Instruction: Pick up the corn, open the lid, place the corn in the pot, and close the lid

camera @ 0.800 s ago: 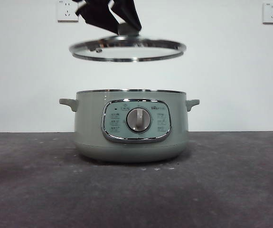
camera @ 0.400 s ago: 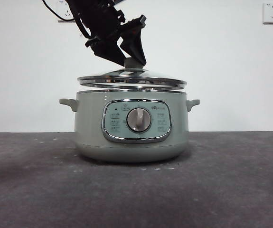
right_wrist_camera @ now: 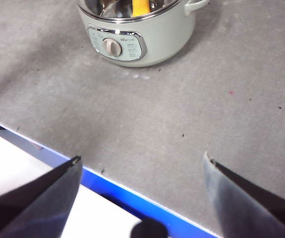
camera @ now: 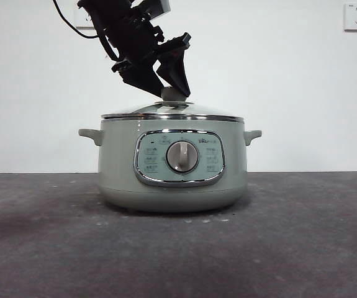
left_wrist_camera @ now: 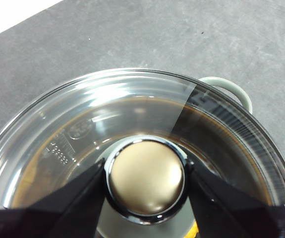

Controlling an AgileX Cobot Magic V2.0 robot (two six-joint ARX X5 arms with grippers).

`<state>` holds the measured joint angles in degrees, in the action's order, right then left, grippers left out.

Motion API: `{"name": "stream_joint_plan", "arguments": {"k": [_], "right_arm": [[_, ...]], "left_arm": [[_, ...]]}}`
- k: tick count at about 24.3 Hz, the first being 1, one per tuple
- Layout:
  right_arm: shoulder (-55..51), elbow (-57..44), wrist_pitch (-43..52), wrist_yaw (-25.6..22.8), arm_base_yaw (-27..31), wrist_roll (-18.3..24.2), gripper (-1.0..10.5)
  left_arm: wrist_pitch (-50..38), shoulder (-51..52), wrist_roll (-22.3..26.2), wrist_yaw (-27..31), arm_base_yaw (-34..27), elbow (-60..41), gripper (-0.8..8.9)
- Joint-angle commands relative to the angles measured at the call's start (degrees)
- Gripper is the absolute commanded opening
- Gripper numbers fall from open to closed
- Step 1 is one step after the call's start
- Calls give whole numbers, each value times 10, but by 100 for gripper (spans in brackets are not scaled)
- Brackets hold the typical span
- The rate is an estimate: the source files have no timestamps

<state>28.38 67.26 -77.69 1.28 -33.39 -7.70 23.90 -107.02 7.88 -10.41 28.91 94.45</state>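
Observation:
The sage-green pot (camera: 116, 167) stands mid-table, its dial facing the front camera. On its rim rests the glass lid (camera: 172, 112), level. My left gripper (camera: 173, 93) comes down from the upper left and is shut on the lid's knob (left_wrist_camera: 145, 178), one black jaw against each side of it. Through the glass the right wrist view shows the corn (right_wrist_camera: 140, 7) inside the pot (right_wrist_camera: 157, 44); a yellow sliver of corn (left_wrist_camera: 195, 229) also shows under the lid (left_wrist_camera: 132, 109). My right gripper (right_wrist_camera: 142, 163) hangs open and apart from the pot, above the table's front edge.
The pot's side handle (left_wrist_camera: 229, 89) juts past the lid's rim. A blue strip (right_wrist_camera: 132, 198) marks the table's front edge. Wall sockets (camera: 356, 17) sit on the white wall behind. Grey tabletop (camera: 302, 236) lies around the pot.
The lid has come down from well above the pot onto its rim, with my left gripper still holding the knob and descending with it.

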Motion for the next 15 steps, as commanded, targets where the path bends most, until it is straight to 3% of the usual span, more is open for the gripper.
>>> {"name": "stream_joint_plan", "arguments": {"k": [1, 8, 11, 12, 15], "right_arm": [[-2, -4, -15, -3, 0, -3, 409], [-2, -4, -15, -9, 0, -3, 409], [-2, -4, -15, -9, 0, -3, 409], [-2, -4, -15, -9, 0, -3, 409], [-2, -4, -14, -13, 0, -3, 409]], "left_arm": [[-11, -16, 0, -4, -1, 8, -7], [29, -16, -2, -4, -5, 8, 19], [29, -15, -2, -5, -7, 8, 285], [29, -15, -2, -5, -9, 9, 325], [31, -12, -2, -5, -9, 10, 324]]}}
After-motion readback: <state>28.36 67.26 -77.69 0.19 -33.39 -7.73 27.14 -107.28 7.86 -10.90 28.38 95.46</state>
